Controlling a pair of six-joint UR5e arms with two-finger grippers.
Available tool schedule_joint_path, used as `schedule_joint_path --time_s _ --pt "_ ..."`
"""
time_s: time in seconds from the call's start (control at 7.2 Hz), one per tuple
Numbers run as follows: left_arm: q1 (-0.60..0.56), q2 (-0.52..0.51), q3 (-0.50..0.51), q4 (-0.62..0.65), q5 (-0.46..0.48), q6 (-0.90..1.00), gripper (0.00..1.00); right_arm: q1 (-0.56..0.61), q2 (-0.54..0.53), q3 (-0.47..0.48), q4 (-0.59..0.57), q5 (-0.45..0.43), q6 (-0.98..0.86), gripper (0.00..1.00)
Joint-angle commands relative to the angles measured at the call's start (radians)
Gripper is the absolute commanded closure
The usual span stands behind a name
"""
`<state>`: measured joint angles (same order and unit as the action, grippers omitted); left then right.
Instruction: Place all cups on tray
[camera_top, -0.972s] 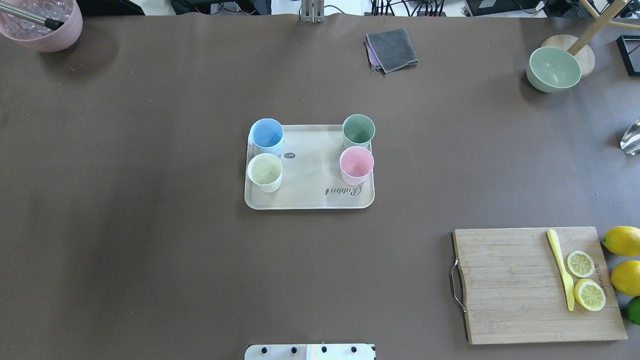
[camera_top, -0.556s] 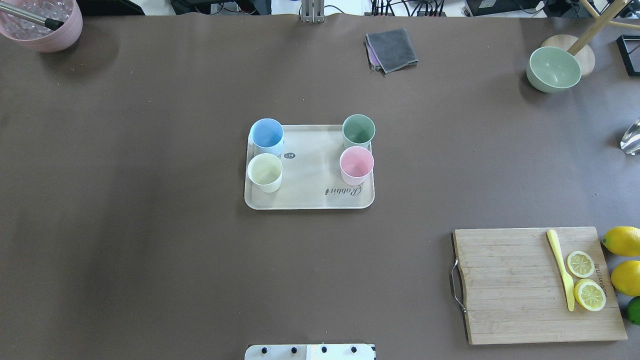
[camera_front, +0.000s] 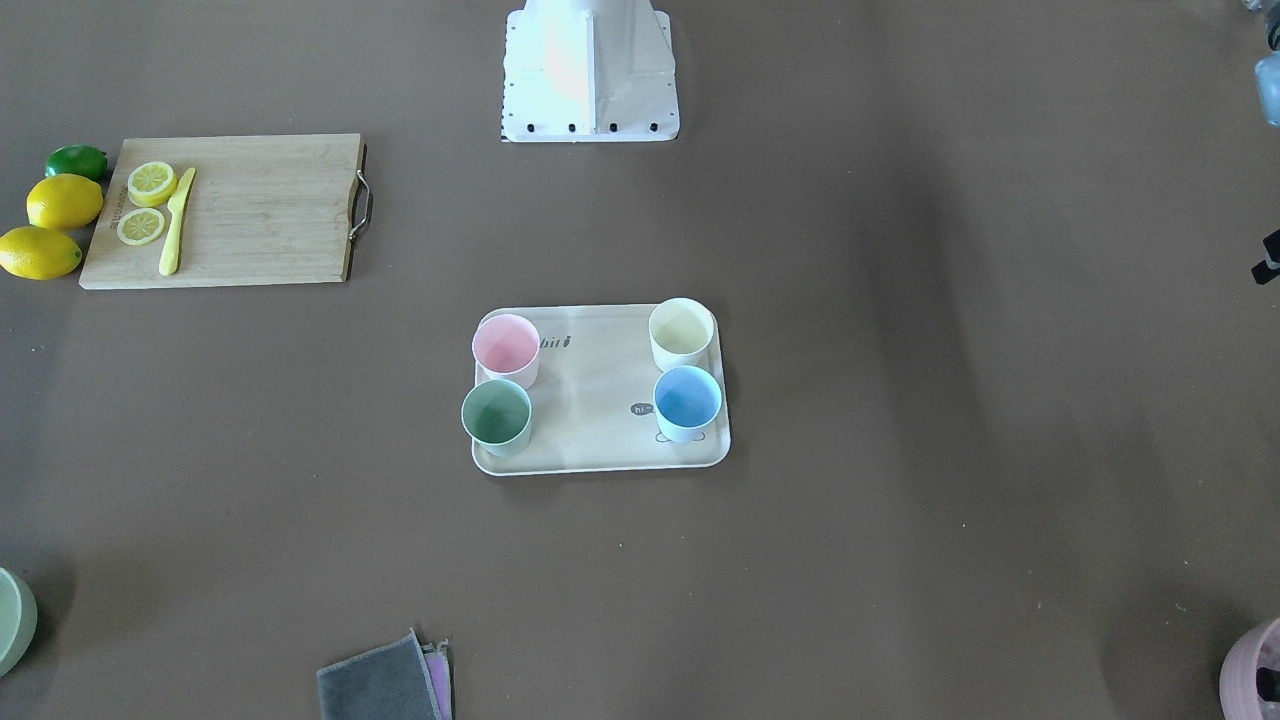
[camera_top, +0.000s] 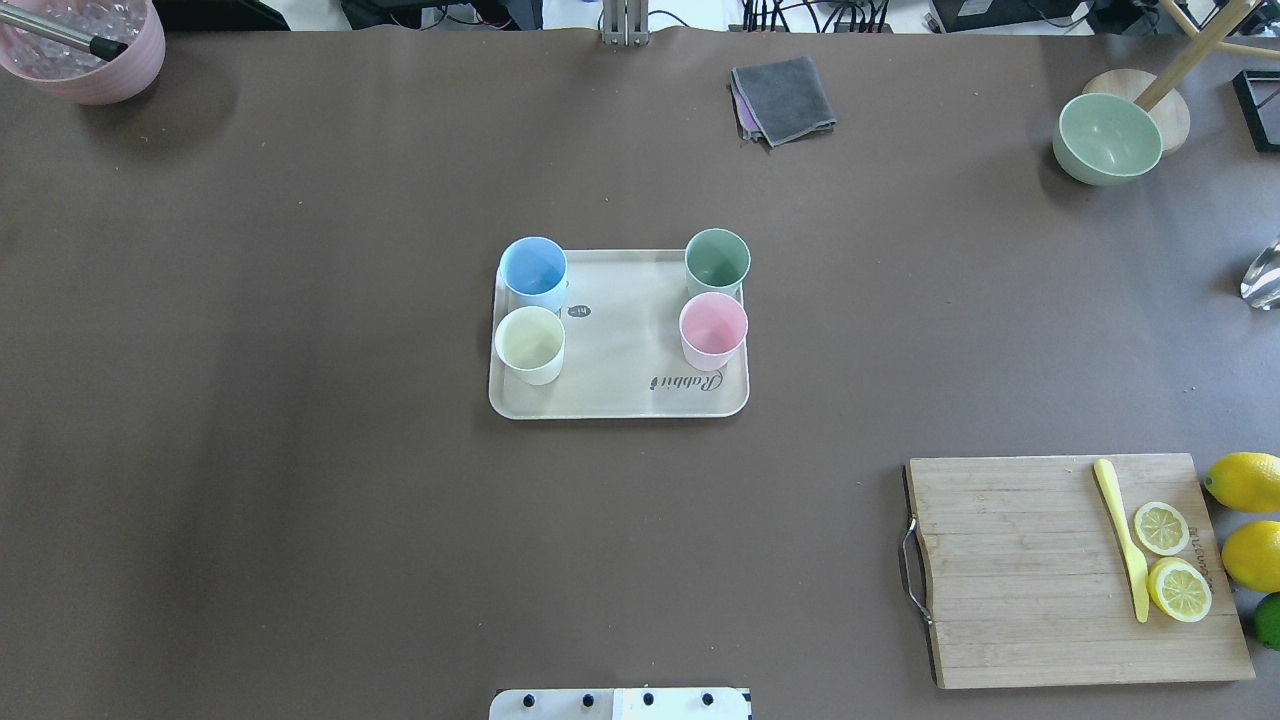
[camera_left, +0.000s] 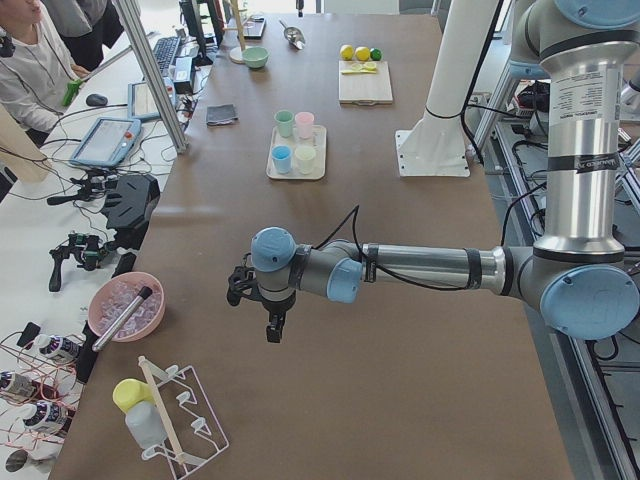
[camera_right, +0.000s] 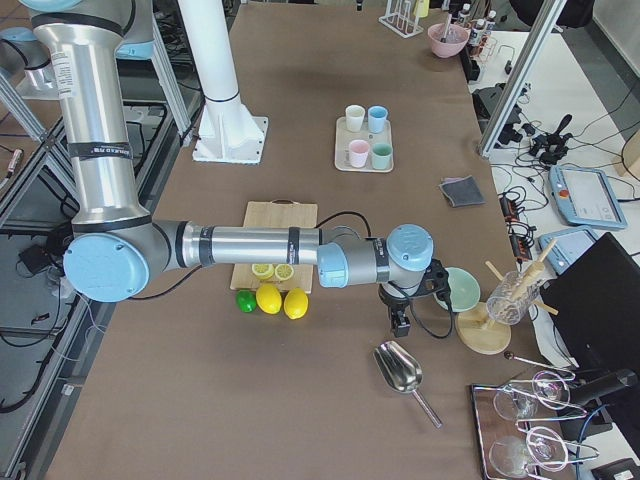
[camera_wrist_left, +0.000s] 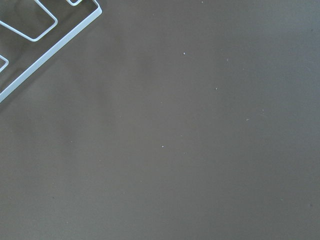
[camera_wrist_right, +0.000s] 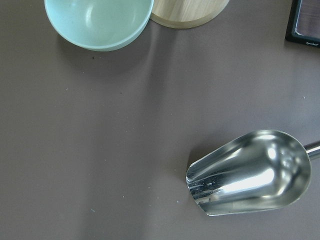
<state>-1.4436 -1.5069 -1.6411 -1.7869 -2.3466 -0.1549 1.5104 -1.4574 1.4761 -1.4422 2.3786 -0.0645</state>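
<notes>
Cups (camera_top: 533, 268): four, upright on tray (camera_top: 620, 395).
Left claw (camera_left: 271, 330): above table (camera_left: 350, 400); empty, cannot tell whether open or closed.
Right claw (camera_right: 400, 322): apparently above scoop (camera_right: 400, 370); empty, whether open or closed unclear.

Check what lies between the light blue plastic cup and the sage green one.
Only bare cream-beige rectangular tray between the light blue plastic cup and sage green plastic cup, per the overhead view.

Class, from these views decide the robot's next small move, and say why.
Probably none: the blue cup, cream cup, green cup and pink cup all stand upright on the tray; the left arm and right arm hang well away.
</notes>
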Motion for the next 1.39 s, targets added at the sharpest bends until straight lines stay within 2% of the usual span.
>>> schedule_joint_path --time_s 0.0,1.25 --pt "0.0 0.001 -0.002 -0.003 0.0 0.0 0.02 0.001 0.0 -0.002 -0.001 0.001 0.0 0.0" --pt "0.002 -0.006 -0.002 -0.008 0.006 0.0 0.02 -0.042 0.0 -0.005 -0.007 -0.016 0.0 0.0"
